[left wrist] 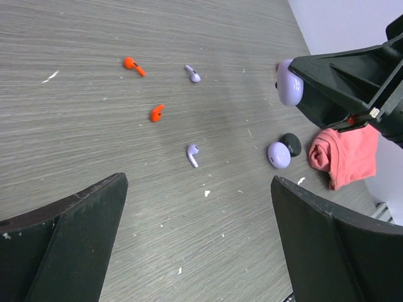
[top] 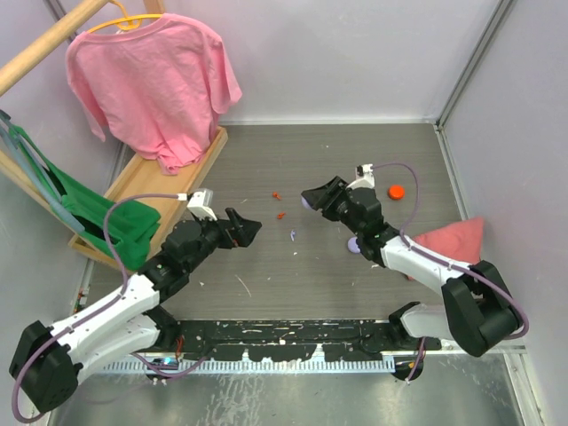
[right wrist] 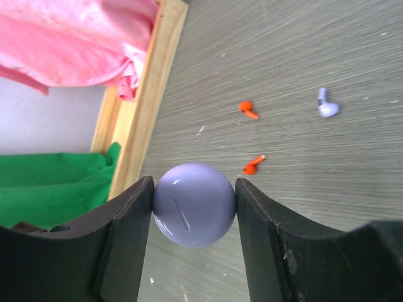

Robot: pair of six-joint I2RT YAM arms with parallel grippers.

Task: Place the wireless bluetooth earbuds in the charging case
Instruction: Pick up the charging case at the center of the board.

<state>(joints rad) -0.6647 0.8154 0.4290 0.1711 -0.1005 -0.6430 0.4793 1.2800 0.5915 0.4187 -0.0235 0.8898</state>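
The right gripper (right wrist: 195,196) is clamping a lilac puck (right wrist: 194,211) between its two fingers. It is holding the puck clear of the table (right wrist: 315,50), left of the coral cloth (top: 448,238) and farther back than it in the top view. The left gripper (left wrist: 198,182) is hanging with its fingers spread wide and nothing between them, well to the left of the cloth and facing toward it.

The black case (left wrist: 291,143) is lying on the table just beside the cloth, on the cloth's left. It is touching, or nearly touching, a second lilac puck (left wrist: 278,155). It is showing too small to tell whether its lid is up, and neither gripper is reaching for it.

No black earbuds are showing in any view, so where they are lying cannot be told. Two lilac earbuds (left wrist: 192,154) (left wrist: 192,73) and two orange earbuds (left wrist: 157,112) (left wrist: 133,65) are lying loose farther left of the cloth, between it and the left gripper. An orange puck (top: 397,190) is sitting behind and left of the cloth.

As a judgement, the task is only beginning. No earbud is sitting in any case as far as the pictures show, and the only thing being held is a lilac puck rather than the black case. Every step of seating the earbuds is waiting to be done.
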